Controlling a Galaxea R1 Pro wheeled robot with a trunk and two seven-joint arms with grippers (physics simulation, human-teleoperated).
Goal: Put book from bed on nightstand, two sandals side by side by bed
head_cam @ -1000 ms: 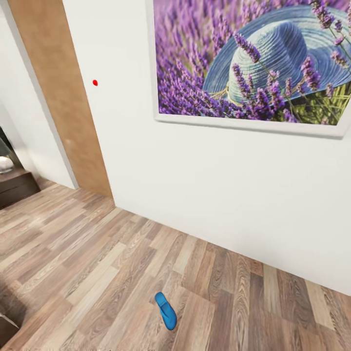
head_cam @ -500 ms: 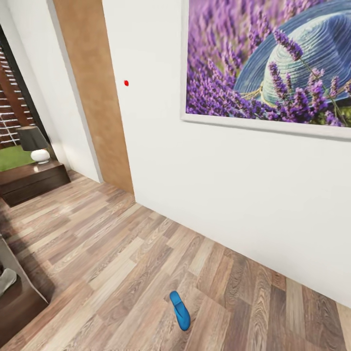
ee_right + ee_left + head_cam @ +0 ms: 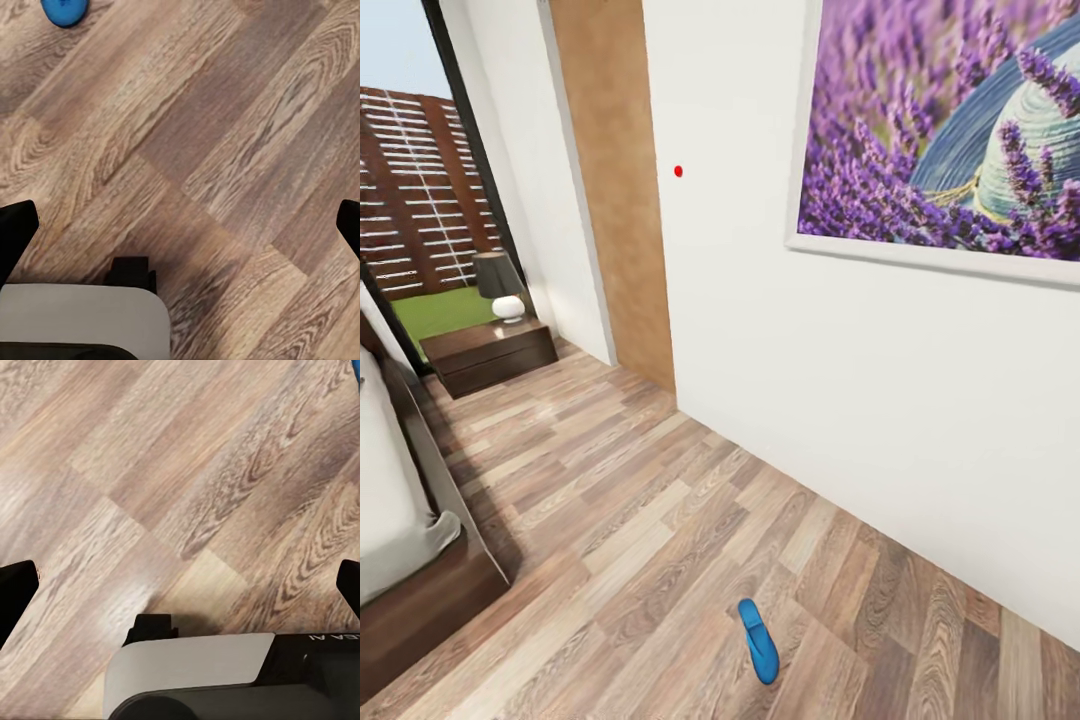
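Plank floor (image 3: 630, 530) bears 1 blue sandal (image 3: 758, 640).

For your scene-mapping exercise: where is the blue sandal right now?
In the head view, the blue sandal lies on the wood floor, low and centre, between the bed and the white wall.

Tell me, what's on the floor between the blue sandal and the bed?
Nothing: in the head view, only bare wood floor lies between the blue sandal and the bed.

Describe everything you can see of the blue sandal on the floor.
The blue sandal is one bright blue, slim, elongated piece with a smooth, plastic-like look and a thin raised strap near its far end. It lies flat on the brown wood-plank floor, lengthwise pointing roughly away from the camera, out in the open between the white wall and the bed. Only the floor touches it. A rounded blue end shows in the right wrist view.
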